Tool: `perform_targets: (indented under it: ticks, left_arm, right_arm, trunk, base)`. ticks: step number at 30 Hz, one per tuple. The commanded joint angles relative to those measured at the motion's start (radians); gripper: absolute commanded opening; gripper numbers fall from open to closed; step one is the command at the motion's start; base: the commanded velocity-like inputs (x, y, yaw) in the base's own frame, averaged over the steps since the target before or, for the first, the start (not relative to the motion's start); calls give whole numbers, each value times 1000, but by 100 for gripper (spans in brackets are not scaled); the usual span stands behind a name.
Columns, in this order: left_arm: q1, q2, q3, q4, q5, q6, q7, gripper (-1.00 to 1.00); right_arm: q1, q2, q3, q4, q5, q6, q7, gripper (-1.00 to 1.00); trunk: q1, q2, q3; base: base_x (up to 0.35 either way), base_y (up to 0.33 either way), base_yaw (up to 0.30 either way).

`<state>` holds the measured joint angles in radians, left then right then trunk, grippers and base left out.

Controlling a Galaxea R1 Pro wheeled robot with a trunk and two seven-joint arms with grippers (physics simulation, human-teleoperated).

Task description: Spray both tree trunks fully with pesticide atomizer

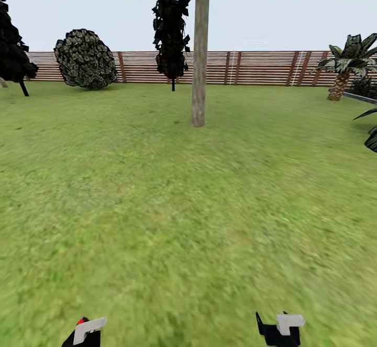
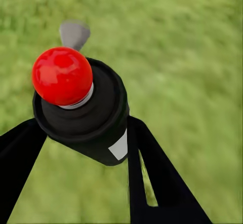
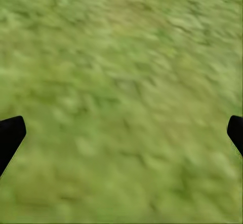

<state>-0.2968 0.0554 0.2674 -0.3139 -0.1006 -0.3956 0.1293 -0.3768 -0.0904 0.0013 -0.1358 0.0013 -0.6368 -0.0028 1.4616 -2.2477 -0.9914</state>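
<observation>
Clamped between the dark fingers of the left claw (image 2: pixel 96 148) sits the pesticide atomizer (image 2: pixel 83 115), a black bottle with a red ball top, a grey nozzle jutting past it and a white label on its side. It is held with its top toward the wrist camera, over lawn (image 1: pixel 173 221). Spread wide with nothing between its tips, the right claw (image 3: pixel 121 127) hangs over bare grass. Outward from both, in the head view, the tree trunk (image 1: pixel 199 54) rises straight ahead and well apart, slightly nearer the right arm's side of centre, the fence (image 1: pixel 262 67) behind it. My judgement: the robot must close that gap before spraying; the left arm carries the sprayer.
</observation>
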Motion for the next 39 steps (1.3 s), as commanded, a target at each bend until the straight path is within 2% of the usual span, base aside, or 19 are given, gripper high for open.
perform_targets:
  ticks: [1, 39]
  left_arm:
    - [-1, 0, 4, 1, -10, -3, 4, -100]
    - [-1, 0, 3, 7, -11, -3, 4, -100]
  right_arm:
    - [-1, 0, 0, 1, 0, -3, 0, 100]
    - [-1, 0, 0, 1, 0, -3, -1, 100]
  trunk:
    - [0, 0, -1]
    - [0, 0, -1]
  base:
    - [338, 0, 0]
    - [338, 0, 0]
